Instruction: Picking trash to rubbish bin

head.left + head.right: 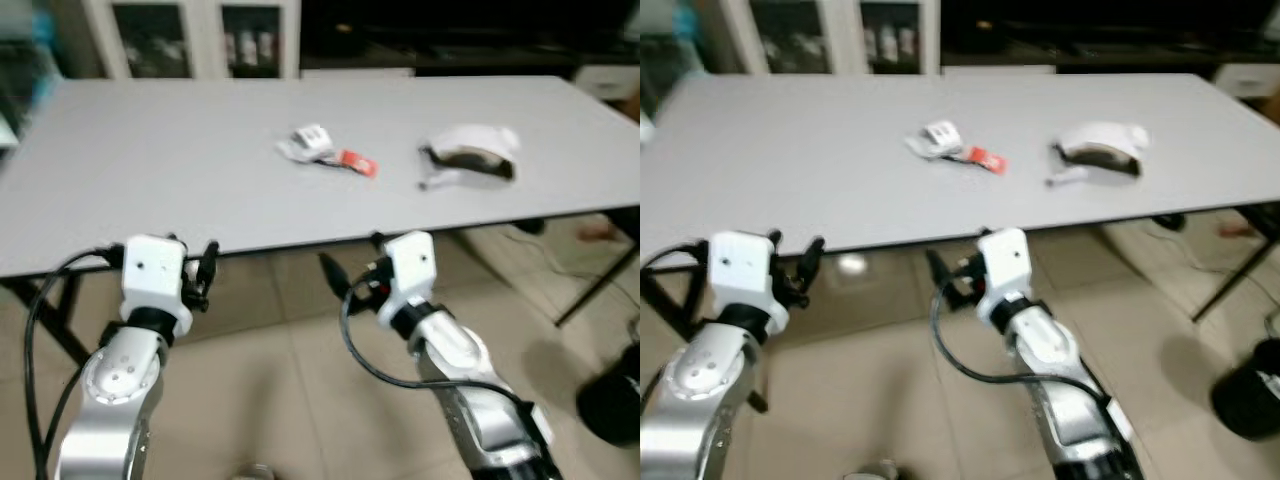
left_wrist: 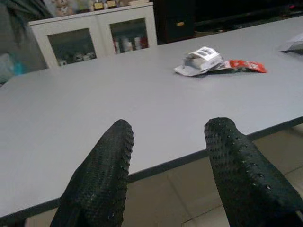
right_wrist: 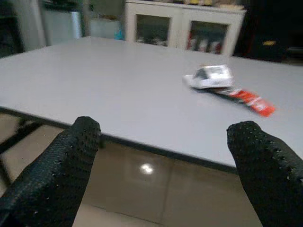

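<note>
Approaching: your left gripper (image 2: 165,179) and right gripper (image 3: 161,175), fingers apart, empty, short of the long grey table (image 1: 150,180).
Targets: crumpled white-and-red wrapper (image 1: 325,148); white crushed packet (image 1: 468,152).
Bin: round black bin (image 1: 610,395) on your right, ready for drops.

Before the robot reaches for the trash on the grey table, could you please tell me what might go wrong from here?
1. The crumpled white wrapper with a red strip lies well in from the grey table's near edge; the open left gripper and open right gripper sit higher than and just short of that edge and could strike it when lowering.
2. The wrapper looks flat and light, so a pinch may slide it.
3. The black bin stands on the floor far right; carried trash may drop.
</note>
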Controlling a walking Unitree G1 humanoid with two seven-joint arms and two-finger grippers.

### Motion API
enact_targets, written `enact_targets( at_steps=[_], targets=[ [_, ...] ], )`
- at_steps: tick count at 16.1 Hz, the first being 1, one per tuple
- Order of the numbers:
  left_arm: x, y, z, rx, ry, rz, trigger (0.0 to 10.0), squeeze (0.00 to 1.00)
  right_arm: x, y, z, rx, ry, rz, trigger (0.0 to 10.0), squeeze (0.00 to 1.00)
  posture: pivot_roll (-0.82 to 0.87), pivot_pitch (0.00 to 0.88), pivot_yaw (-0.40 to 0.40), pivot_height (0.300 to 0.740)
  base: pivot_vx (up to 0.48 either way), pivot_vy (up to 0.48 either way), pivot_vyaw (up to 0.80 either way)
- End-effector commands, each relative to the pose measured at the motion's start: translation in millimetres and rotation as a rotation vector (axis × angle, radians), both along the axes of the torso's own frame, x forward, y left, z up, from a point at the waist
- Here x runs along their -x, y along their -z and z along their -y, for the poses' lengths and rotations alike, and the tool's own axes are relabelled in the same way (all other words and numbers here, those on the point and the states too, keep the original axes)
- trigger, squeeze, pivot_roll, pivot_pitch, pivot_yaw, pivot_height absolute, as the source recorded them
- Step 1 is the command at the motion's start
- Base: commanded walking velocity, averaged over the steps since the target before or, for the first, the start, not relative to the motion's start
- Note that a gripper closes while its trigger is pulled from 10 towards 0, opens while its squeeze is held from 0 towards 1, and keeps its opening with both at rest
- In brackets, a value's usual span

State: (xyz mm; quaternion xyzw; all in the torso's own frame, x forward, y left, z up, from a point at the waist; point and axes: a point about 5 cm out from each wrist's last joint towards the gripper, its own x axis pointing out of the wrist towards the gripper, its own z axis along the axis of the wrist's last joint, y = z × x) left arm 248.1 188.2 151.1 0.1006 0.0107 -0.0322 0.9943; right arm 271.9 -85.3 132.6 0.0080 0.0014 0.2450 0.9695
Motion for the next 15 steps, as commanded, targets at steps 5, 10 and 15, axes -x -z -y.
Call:
enact_targets(
  at_steps=[5,10,15],
  targets=[
    [-11.9,-6.4,1.5,0.007,0.001,0.043,10.0,0.00,-9.3,0.3,30.3,0.005,0.148,0.034,10.0,0.00,0.06,0.031,-0.092,0.740,0.361,0.000,0.00],
    [-14.7,5.4,6.1,0.022,0.018,0.008,10.0,0.00,-9.4,2.4,39.3,0.003,0.193,0.043,10.0,0.00,0.04,0.000,-0.051,0.740,0.362,0.000,0.00],
    [-21.7,3.0,4.5,0.017,0.028,0.020,10.0,0.00,-11.6,1.4,42.8,-0.036,0.225,0.028,10.0,0.00,0.03,0.000,-0.041,0.740,0.362,0.000,0.00]
  ],
)
